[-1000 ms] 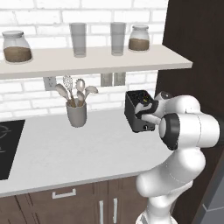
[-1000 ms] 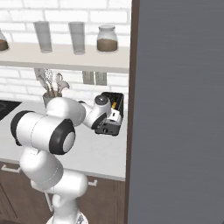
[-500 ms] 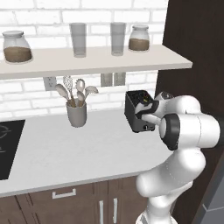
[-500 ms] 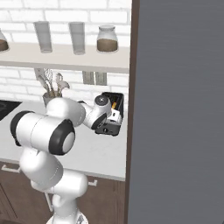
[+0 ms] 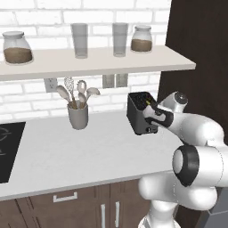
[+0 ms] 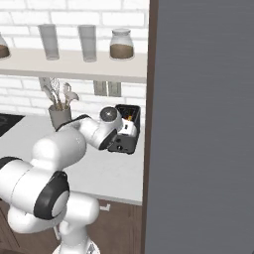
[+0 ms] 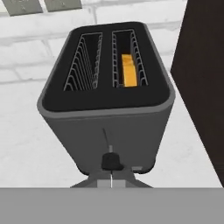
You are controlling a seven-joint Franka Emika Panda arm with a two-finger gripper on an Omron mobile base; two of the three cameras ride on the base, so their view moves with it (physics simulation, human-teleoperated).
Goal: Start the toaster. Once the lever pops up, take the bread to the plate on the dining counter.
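The dark grey toaster (image 5: 140,112) stands on the white worktop by the dark tall cabinet, and its narrow face (image 7: 107,140) looks at me in the hand view. The bread (image 7: 127,70) sits sunk in the right slot and looks orange-yellow; a speck of it (image 6: 128,118) shows in the right base view. The lever (image 7: 112,161) is low on its track. My gripper (image 5: 150,119) is shut right at the toaster's narrow face, down by the lever, holding nothing. The plate and the dining counter are out of view.
A grey utensil holder (image 5: 78,116) stands left of the toaster. A shelf (image 5: 93,62) above carries jars and glasses. A black cooktop (image 5: 6,151) lies at the far left. The dark tall cabinet (image 6: 203,124) walls off the right side.
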